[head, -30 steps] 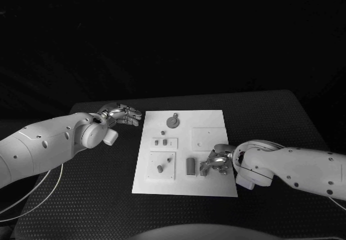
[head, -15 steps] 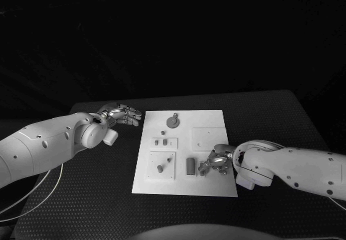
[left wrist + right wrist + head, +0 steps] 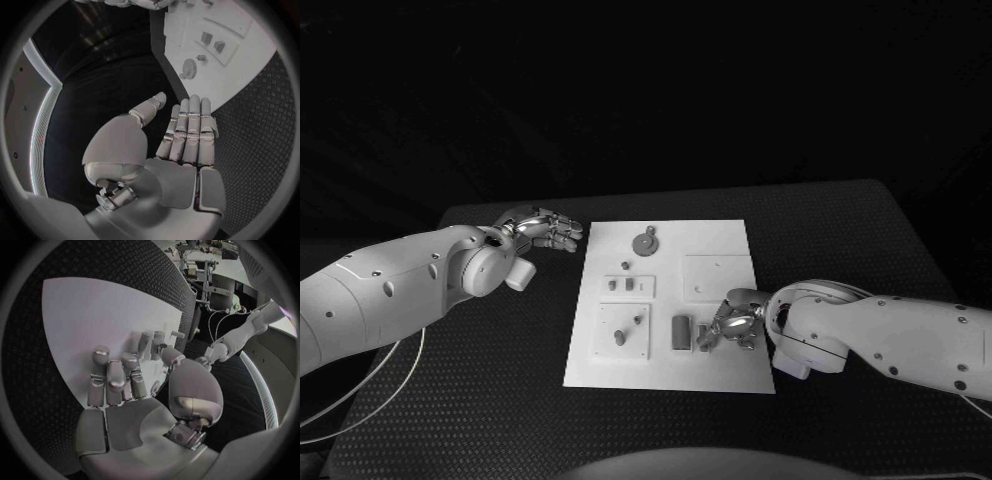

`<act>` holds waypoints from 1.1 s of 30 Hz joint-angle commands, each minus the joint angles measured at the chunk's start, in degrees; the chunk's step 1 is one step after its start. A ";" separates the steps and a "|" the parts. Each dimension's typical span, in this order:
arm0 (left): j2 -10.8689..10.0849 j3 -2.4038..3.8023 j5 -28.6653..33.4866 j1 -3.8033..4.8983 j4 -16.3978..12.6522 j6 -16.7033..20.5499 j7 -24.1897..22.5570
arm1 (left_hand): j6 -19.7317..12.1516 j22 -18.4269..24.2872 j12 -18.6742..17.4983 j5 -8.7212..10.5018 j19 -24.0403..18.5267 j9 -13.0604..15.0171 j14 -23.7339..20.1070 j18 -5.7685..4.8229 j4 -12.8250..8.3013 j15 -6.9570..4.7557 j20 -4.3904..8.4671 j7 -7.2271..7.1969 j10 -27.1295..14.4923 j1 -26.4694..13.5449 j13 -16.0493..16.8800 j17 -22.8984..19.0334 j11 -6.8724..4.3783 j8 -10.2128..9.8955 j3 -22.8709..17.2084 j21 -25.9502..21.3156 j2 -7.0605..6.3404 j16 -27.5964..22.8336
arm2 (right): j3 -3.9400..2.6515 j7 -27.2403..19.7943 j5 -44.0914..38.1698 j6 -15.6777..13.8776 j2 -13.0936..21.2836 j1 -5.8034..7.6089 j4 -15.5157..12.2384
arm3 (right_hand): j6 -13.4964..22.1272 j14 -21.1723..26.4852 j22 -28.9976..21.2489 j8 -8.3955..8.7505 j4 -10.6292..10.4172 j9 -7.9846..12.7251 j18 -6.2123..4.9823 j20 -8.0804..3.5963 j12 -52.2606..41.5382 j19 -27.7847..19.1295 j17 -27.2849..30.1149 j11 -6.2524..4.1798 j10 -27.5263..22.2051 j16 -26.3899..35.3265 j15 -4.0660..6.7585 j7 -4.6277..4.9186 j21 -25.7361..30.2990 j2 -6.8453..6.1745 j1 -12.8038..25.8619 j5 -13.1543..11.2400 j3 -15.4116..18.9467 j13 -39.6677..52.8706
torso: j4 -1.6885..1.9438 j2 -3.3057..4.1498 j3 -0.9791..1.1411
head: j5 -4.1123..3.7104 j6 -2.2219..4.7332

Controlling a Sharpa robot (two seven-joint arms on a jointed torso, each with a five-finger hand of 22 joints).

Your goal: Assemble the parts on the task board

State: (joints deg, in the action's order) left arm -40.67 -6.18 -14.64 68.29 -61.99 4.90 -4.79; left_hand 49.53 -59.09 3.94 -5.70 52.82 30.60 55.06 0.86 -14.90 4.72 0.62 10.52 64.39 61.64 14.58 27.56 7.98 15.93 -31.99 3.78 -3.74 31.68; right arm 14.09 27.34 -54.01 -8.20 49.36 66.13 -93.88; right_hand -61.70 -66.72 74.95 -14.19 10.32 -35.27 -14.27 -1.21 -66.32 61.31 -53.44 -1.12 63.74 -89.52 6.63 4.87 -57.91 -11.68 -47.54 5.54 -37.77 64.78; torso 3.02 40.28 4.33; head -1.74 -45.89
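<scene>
One white rectangular task board (image 3: 718,372) is lying on one black textured table (image 3: 848,230). Two white robot arms are reaching in, each carrying one silver many-fingered hand: the left hand (image 3: 542,229) and the right hand (image 3: 734,322). One round grey disc part (image 3: 645,242) and one horizontal dark cylindrical part (image 3: 681,333) are sitting on the board.

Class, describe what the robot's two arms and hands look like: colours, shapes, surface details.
Both arms are smooth, rounded white shells dotted with small dark screw holes. Each ends in a silver metallic hand, left hand and right hand, with segmented fingers and pale grey palm padding.
</scene>
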 commanded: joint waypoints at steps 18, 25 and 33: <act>0.15 0.03 0.23 0.04 -0.05 -0.80 -0.31 | -0.30 -0.11 0.12 -0.37 -0.46 -0.07 0.08 -0.15 0.16 0.47 -0.08 -0.20 -0.10 -0.51 -0.05 0.17 0.11 0.35 -0.08 0.25 0.04 -0.31 | 0.06 -1.17 -5.51 5.55 -0.22 -0.23 0.13 | 0.83 0.87 0.85 -0.36 1.50 -0.22 -0.73 0.04 -0.02 -0.09 0.23 0.10 -0.37 0.21 -0.15 0.34 0.22 -0.55 -2.55 -0.20 0.10 0.07 | 0.01 -0.01 0.03 | -0.17 0.01; 0.12 0.02 0.23 0.04 -0.07 -0.75 -0.26 | -0.30 -0.11 0.12 -0.36 -0.46 -0.07 0.08 -0.16 0.17 0.47 -0.09 -0.20 -0.09 -0.53 -0.05 0.20 0.11 0.35 -0.08 0.25 0.05 -0.33 | 0.06 0.08 -5.20 3.76 -0.28 -0.24 0.59 | 0.47 -0.07 0.93 -0.81 1.65 -0.37 -0.73 -0.02 -0.26 0.16 -0.81 -0.16 -0.07 -0.04 -0.03 0.12 -0.01 2.66 -2.15 -0.23 0.93 0.06 | 0.01 0.00 0.01 | -0.11 0.03; 0.12 0.01 0.22 0.04 -0.11 -0.81 -0.07 | -0.28 -0.12 0.13 -0.37 -0.47 -0.07 0.08 -0.16 0.20 0.48 -0.09 -0.20 -0.08 -0.55 -0.05 0.24 0.11 0.36 -0.09 0.25 0.10 -0.36 | 0.05 1.08 -4.72 4.67 -0.45 -0.24 1.32 | 0.19 -0.72 0.92 -1.10 2.35 -0.37 -0.73 -0.11 -0.30 0.30 -1.41 -0.32 0.23 -0.11 0.15 -0.08 -0.10 5.80 -1.01 -0.16 1.74 -0.07 | 0.00 0.01 0.00 | -0.05 0.01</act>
State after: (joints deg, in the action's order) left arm -40.63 -6.19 -14.64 68.29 -61.98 4.84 -4.66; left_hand 49.53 -59.12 3.94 -5.70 52.82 30.60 55.06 0.86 -14.90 4.72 0.62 10.52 64.39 61.64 14.59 27.72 7.98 15.93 -31.99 3.78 -3.74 31.68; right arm 14.01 26.74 -58.56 -3.88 48.82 66.05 -93.30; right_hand -61.21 -67.01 74.93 -15.14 12.53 -35.71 -14.64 -1.11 -66.32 61.41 -54.81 -1.46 63.67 -89.53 6.83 4.94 -57.93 -6.38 -48.52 5.54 -36.24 64.77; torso 3.03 40.27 4.32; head -1.83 -45.86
